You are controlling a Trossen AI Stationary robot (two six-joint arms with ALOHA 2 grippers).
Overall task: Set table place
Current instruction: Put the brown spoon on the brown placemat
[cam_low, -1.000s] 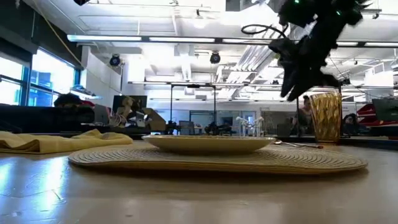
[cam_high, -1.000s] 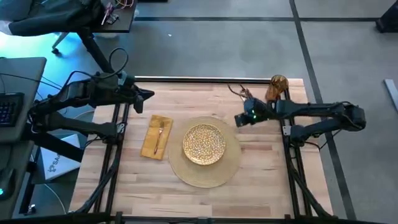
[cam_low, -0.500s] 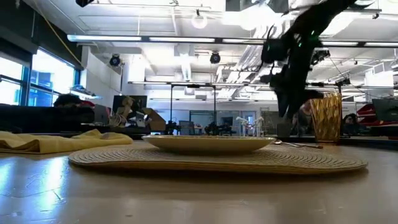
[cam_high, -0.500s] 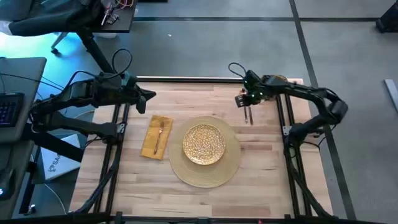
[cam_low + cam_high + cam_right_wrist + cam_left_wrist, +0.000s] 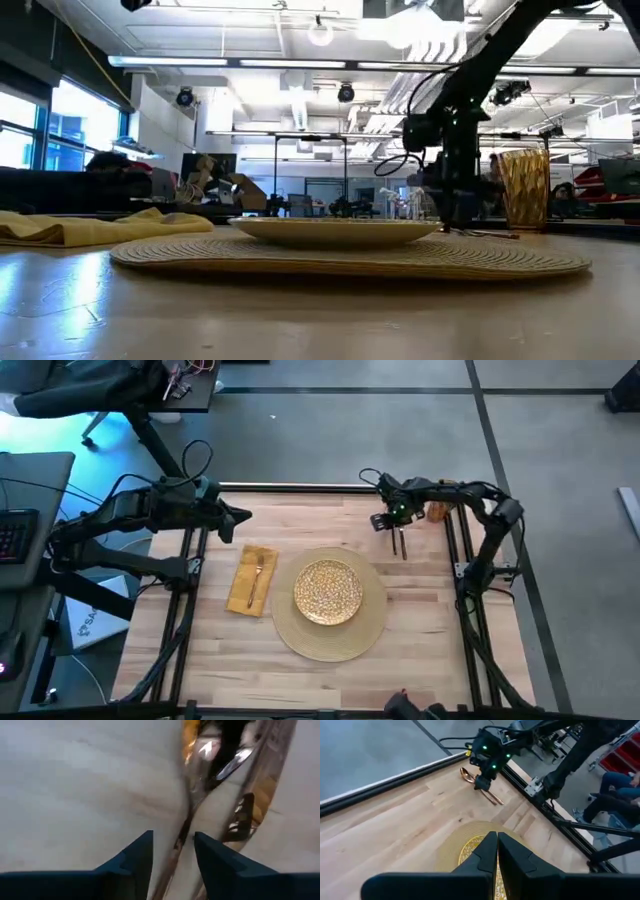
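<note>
Your right end effector point(image 5: 386, 521) pointed down at the far side, fingers parted; your left end effector point(image 5: 243, 513) waited, closed.

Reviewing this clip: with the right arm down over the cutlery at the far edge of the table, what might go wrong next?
Two risks, both judgement calls. The right tool is open astride the copper-coloured spoon and knife, which lie close together; shutting could catch both or skid one away. The ribbed amber glass stands close beside that arm, so a swing on lifting might tip it. The left tool, shut, waits above the table's left side.
</note>
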